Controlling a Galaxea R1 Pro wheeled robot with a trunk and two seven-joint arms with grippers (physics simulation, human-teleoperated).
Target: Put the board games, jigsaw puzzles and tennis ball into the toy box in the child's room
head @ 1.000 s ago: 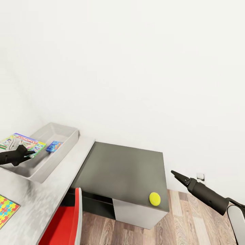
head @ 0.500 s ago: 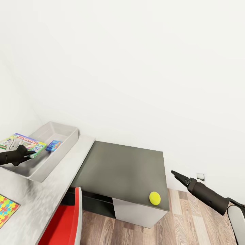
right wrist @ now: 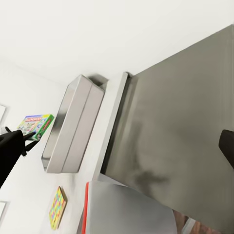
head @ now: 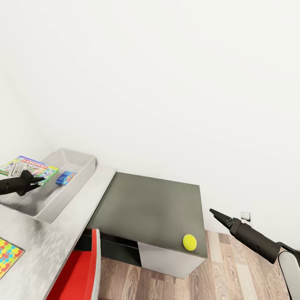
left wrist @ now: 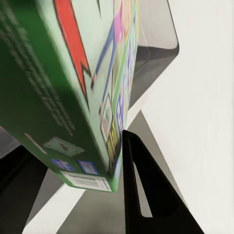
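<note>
Left tool (head: pixel 36 180) clamps a board game (head: pixel 30 168), held over the bin (head: pixel 79 177) at 9 o'clock. One small blue box (head: pixel 66 178) inside already. Ball (head: pixel 189 242) and puzzle (head: pixel 8 257) wait on the surface (head: pixel 150 206). Right tool (head: pixel 216 214) empty, tips apart.

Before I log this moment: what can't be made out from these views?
- Left tool: head view, too small to judge its grip on the board game.
- Board game cover: left wrist view, blurred at close range.
- Jigsaw puzzle: head view, cut off by the picture edge.
- Small blue item in the toy box: too small to identify.
</note>
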